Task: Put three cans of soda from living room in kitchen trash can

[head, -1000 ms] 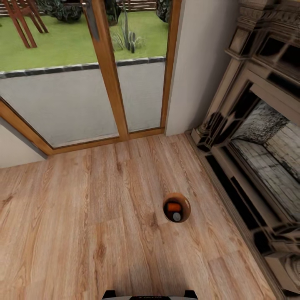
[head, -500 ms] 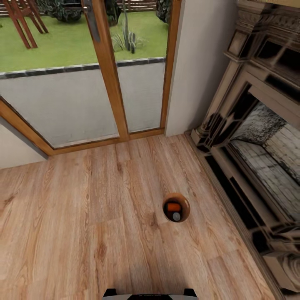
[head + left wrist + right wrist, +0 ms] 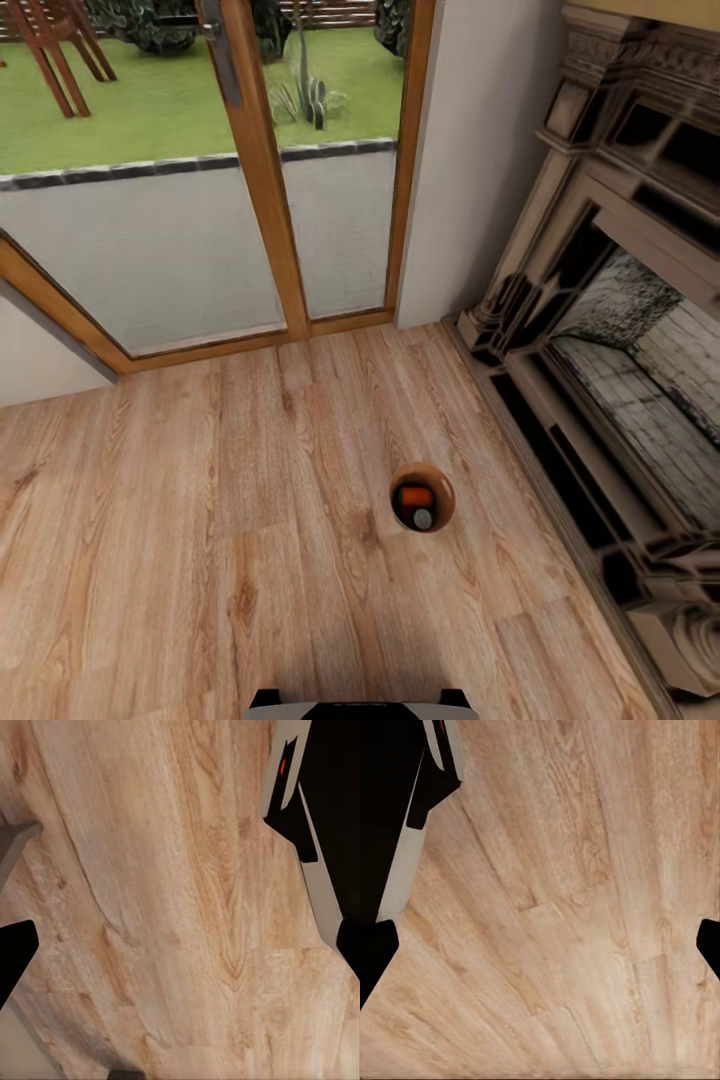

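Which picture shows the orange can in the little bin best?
The head view: it looks down into the trash can standing on the wood floor by the fireplace, with the orange soda can inside. Both wrist views look at floor planks, with nothing of the can.

Even bright daylight, soft blurry render, faint shadows

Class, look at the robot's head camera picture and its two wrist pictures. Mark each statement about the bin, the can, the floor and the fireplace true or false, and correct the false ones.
1. The bin stands on a wooden floor. True.
2. An orange can lies inside the bin. True.
3. The bin lies tipped on its side. False: it stands upright, its opening facing up.
4. The fireplace is left of the bin. False: it is on the right.
5. The left wrist view looks onto carpet. False: it shows wood planks.
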